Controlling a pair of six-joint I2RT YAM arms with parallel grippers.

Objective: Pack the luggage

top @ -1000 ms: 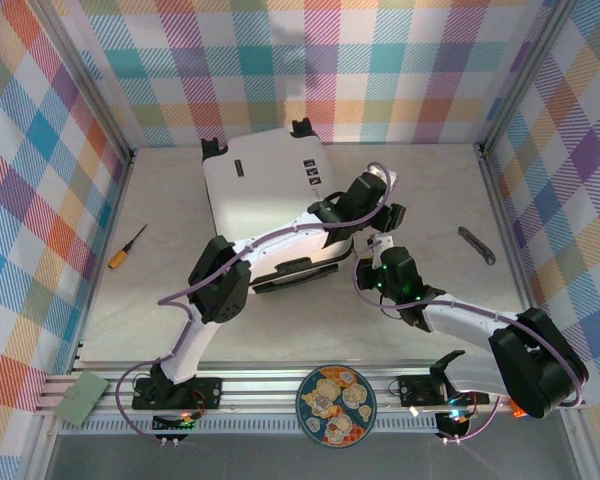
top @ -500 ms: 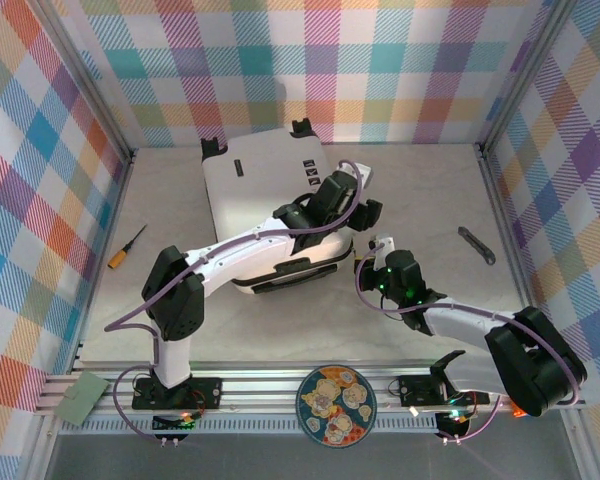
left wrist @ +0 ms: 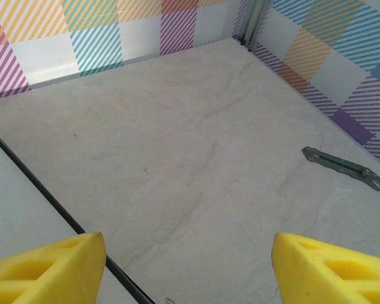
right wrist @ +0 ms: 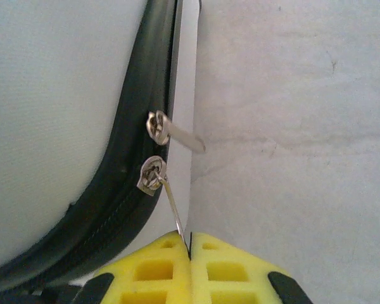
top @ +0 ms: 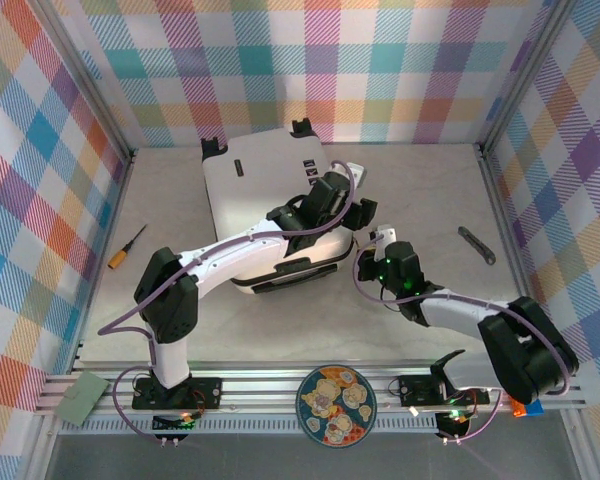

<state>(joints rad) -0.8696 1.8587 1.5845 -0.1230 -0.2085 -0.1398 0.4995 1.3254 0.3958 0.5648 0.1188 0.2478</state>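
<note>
Right gripper (right wrist: 190, 246) jaws clamped on lower zipper pull (right wrist: 172, 209) at luggage's (right wrist: 57, 114) 4 o'clock corner; left gripper (left wrist: 187, 253) jaws wide apart, empty.

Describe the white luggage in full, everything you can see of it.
The luggage is a white hard-shell case, closed, lying flat on the table, black wheels toward the far wall. A black zipper band rims it, with two metal sliders side by side. The right pincer is shut on one slider's pull tab.
</note>
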